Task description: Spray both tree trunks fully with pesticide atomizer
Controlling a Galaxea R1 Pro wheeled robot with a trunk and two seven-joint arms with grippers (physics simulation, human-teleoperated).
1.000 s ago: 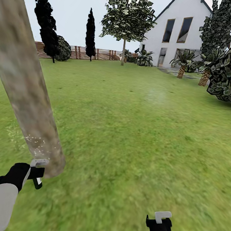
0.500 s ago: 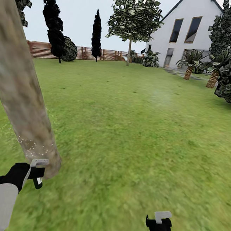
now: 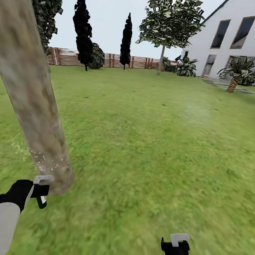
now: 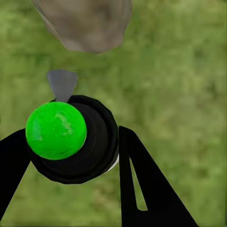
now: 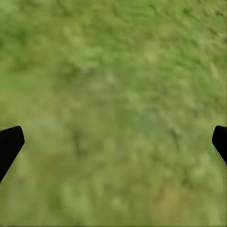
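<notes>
Pesticide (image 3: 48,159) specks sit about as high on trunk (image 3: 31,91) as before.

One thick mottled beige-grey tree trunk (image 3: 27,90) at nine o'clock; two dark narrow cypresses (image 3: 83,25) toward eleven o'clock and one white gabled house (image 3: 233,44) toward one o'clock.
</notes>
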